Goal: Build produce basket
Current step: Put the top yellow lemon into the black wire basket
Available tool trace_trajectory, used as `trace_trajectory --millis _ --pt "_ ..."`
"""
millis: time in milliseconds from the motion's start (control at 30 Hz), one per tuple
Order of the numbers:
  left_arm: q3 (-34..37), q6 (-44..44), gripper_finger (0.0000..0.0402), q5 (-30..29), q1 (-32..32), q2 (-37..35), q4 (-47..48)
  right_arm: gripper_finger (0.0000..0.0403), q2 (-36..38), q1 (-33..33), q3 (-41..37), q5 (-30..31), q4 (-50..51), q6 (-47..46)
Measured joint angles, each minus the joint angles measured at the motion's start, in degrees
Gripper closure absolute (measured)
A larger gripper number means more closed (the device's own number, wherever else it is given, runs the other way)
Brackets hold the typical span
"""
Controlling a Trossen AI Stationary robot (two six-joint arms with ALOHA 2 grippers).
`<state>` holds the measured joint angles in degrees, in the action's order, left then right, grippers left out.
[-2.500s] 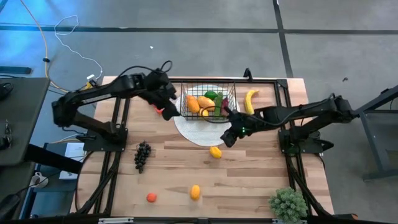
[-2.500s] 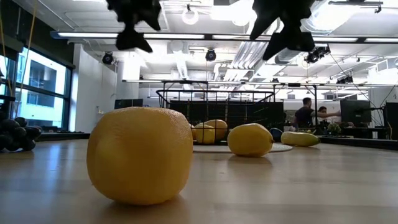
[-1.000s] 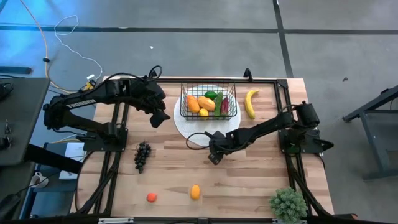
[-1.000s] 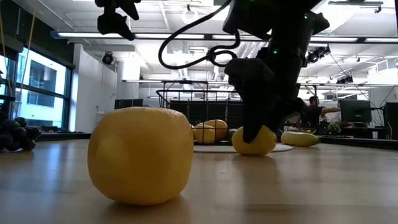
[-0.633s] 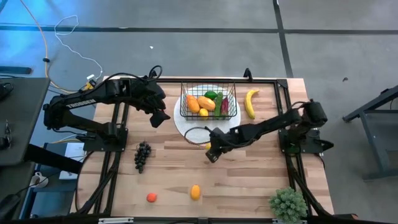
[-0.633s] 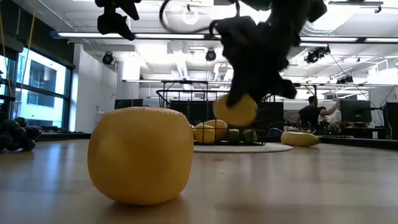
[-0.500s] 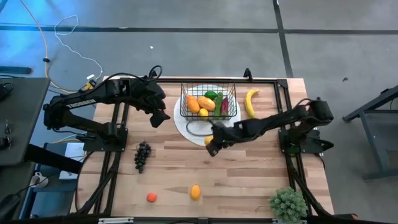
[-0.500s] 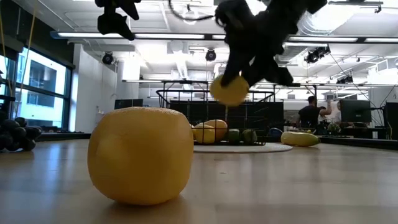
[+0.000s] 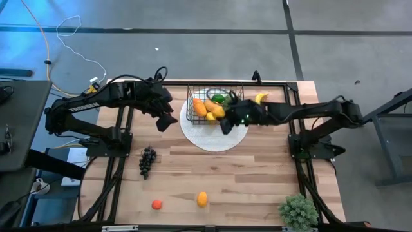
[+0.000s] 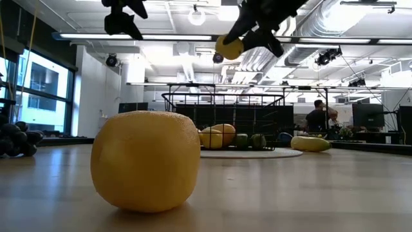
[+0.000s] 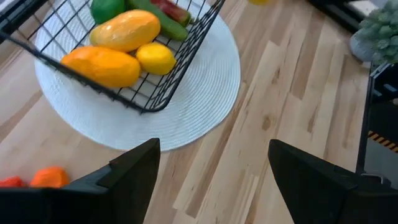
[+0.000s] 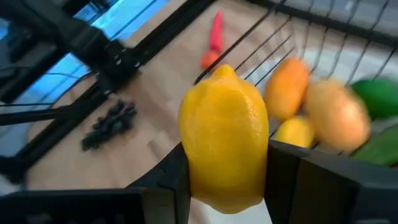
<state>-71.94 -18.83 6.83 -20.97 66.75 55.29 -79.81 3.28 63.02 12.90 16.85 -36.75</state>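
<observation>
The black wire basket stands on a round white plate at the table's far middle. It holds orange mangoes, a lemon and green pieces. My right gripper is shut on a yellow lemon, high above the basket's near right part; the lemon also shows in the low view. My left gripper hangs open and empty left of the basket, its fingers apart in the left wrist view. My right gripper pinches the lemon by its two opposite sides between its two fingers. The fingers come slanting down from the table's right side. The lemon is lifted clear, high above the table and the basket rim.
A banana lies right of the basket, partly under my right arm. Dark grapes, a tomato and an orange-yellow fruit lie on the near left. A red and an orange piece lie left of the basket. A spiky plant stands at the near right corner.
My right gripper has taken the lemon off the table just near of the plate, lifted it clear and carried it up and toward the far edge, to above the basket.
</observation>
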Motion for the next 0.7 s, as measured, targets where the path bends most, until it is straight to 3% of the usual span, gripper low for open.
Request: trace_trajectory --millis 500,700 --pt "0.0 -5.0 0.0114 0.5 0.1 0.0 -0.2 0.0286 -1.3 13.2 0.0 -9.4 0.1 25.3" --pt "0.0 -12.7 0.0114 -6.2 0.0 0.4 2.8 0.0286 -5.6 15.5 0.0 -16.4 0.1 28.4"
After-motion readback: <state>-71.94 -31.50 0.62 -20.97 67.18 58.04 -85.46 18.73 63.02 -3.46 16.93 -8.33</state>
